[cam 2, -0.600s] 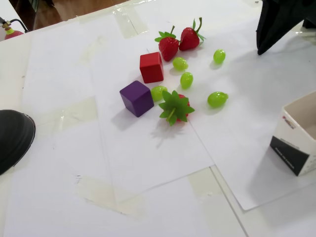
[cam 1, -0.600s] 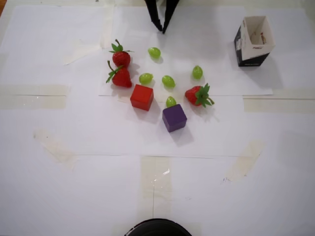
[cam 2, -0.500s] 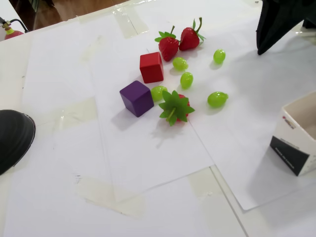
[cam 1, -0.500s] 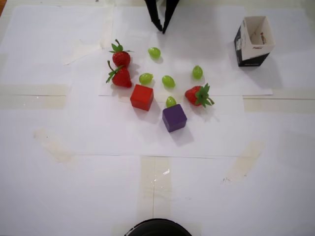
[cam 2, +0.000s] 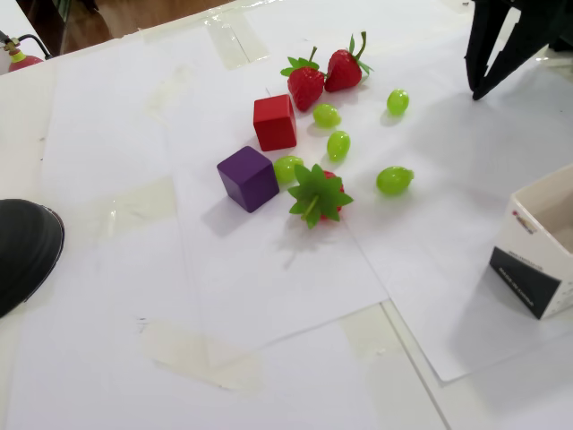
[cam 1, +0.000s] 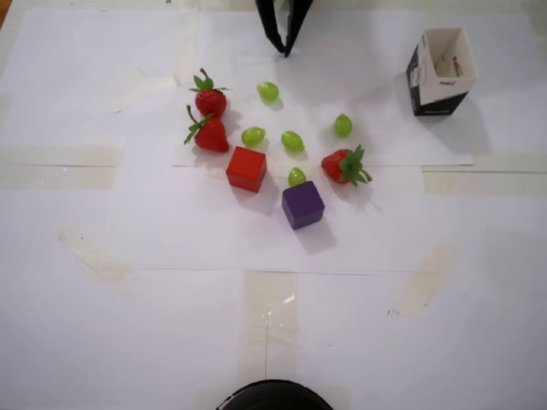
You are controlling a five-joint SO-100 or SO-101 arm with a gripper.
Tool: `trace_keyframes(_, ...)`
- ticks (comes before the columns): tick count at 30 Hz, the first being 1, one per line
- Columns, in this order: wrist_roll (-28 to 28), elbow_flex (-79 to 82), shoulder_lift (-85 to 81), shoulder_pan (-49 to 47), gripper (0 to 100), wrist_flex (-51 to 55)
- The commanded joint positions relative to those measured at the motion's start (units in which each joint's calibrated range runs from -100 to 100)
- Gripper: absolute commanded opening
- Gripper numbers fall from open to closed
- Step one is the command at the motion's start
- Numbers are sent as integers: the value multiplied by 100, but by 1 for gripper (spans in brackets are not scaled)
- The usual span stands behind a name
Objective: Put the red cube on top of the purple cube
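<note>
The red cube (cam 1: 246, 168) sits on the white paper just below two strawberries; it also shows in the fixed view (cam 2: 274, 122). The purple cube (cam 1: 302, 205) stands a short way to its lower right in the overhead view, apart from it, with a green grape touching its far side; it also shows in the fixed view (cam 2: 248, 177). My black gripper (cam 1: 283, 49) hangs at the top edge of the overhead view, well away from both cubes. Its fingertips meet in a point and hold nothing. It shows at the top right of the fixed view (cam 2: 474, 90).
Three strawberries (cam 1: 210, 101) (cam 1: 209, 134) (cam 1: 344, 165) and several green grapes (cam 1: 292, 141) lie around the cubes. An open white-and-black box (cam 1: 440, 73) stands at the right. A black round object (cam 1: 273, 397) sits at the near edge.
</note>
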Motion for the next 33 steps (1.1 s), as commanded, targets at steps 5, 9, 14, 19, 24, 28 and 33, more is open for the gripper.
trace_keyframes(5, 24, 0, 23, -25, 0, 29)
trace_keyframes(9, 24, 0, 23, -25, 0, 29)
trace_keyframes(14, 24, 0, 23, -25, 0, 29)
trace_keyframes(19, 24, 0, 23, -25, 0, 29)
trace_keyframes(24, 24, 0, 23, -25, 0, 29)
trace_keyframes(28, 44, 0, 23, -25, 0, 37)
trace_keyframes(33, -20, 0, 23, -10, 0, 37)
